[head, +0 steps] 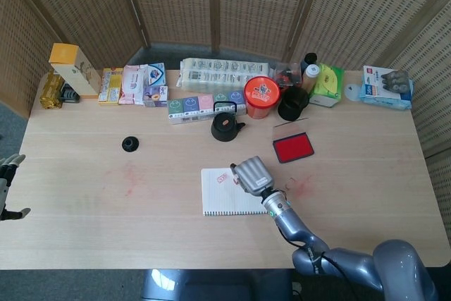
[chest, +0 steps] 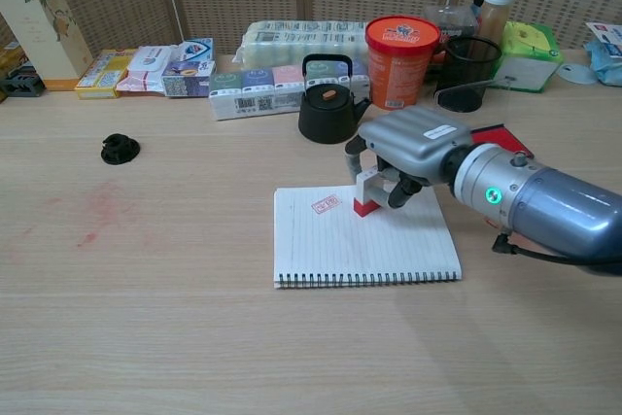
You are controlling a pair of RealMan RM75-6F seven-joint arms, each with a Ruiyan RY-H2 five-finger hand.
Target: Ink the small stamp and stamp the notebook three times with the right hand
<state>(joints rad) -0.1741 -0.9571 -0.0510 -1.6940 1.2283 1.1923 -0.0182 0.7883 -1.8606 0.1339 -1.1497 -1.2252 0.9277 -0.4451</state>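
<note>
Table [chest: 146,337]: light wood; it carried everything listed below.
My right hand [chest: 413,148]: it gripped the small stamp, fingers curled around its white body, over the notebook's upper edge.
My left hand [head: 7,188]: it showed only at the far left edge of the head view, off the table, fingers apart and holding nothing.
Notebook [chest: 364,240]: spiral-bound, lined, lay flat near the table's middle; one red print [chest: 326,204] near its top left corner.
Ink pad [head: 293,147]: red, lid open, just behind and to the right of the notebook.
Kettle [chest: 326,112]: black, behind the notebook.
Small stamp [chest: 366,193]: upright, red base down on the page, just right of the print.
</note>
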